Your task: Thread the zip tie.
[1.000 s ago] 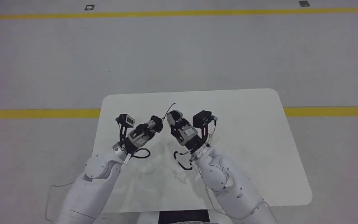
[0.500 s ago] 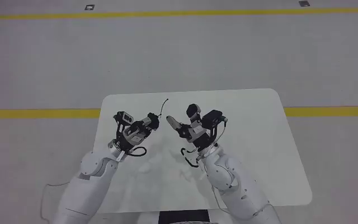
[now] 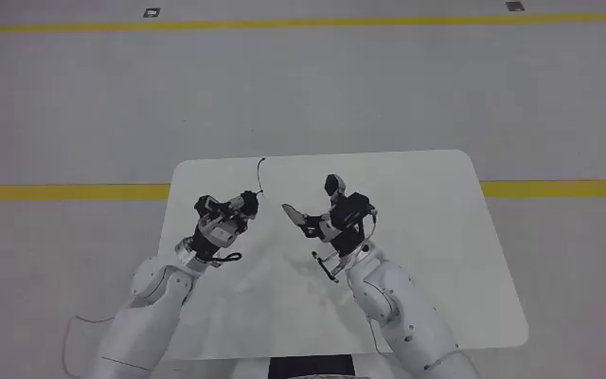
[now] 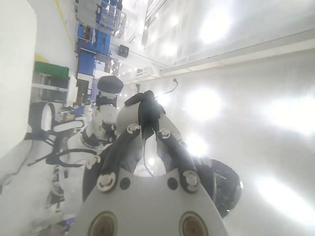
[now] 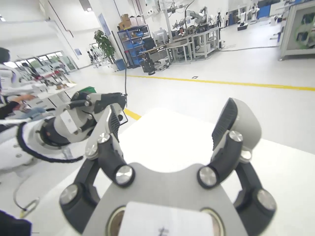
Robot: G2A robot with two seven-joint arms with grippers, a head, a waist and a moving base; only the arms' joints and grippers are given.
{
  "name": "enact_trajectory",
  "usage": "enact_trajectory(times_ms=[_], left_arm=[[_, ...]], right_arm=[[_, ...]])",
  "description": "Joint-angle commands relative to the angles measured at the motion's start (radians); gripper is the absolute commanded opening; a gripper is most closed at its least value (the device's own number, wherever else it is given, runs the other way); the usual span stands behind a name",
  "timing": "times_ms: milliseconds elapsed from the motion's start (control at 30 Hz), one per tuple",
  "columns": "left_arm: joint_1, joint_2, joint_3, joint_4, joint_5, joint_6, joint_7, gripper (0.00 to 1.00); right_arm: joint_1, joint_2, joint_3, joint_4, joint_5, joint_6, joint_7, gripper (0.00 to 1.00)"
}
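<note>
One zip tie [image 3: 258,176], judged light, springy and slick, stands clamped by its base in the left gripper [image 3: 248,201] above the table [image 3: 426,237]; the right gripper [image 3: 312,199] gapes empty, best pinching near the tip.

No text is legible. A white label [image 5: 167,218] on the base of the right gripper [image 5: 172,114] bears an unreadable dark mark; the white sticker [image 5: 68,121] on the left gripper [image 5: 120,100] is too faint to read.
</note>
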Motion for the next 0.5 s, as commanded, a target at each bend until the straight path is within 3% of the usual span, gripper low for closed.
enact_trajectory(times_ms=[0,167,467], left_arm=[[0.004,0.003,-0.010,0.001,-0.037,0.048,-0.032,0.00],[0.010,0.003,-0.011,0.009,-0.111,0.105,-0.056,0.00],[0.007,0.004,-0.013,0.011,-0.091,0.100,-0.063,0.00]], right_arm=[[-0.001,0.002,-0.004,-0.002,-0.058,0.012,-0.010,1.00],[0.006,0.003,-0.021,0.004,-0.119,0.023,-0.039,1.00],[0.007,0.003,-0.028,0.010,-0.129,0.021,-0.032,1.00]])
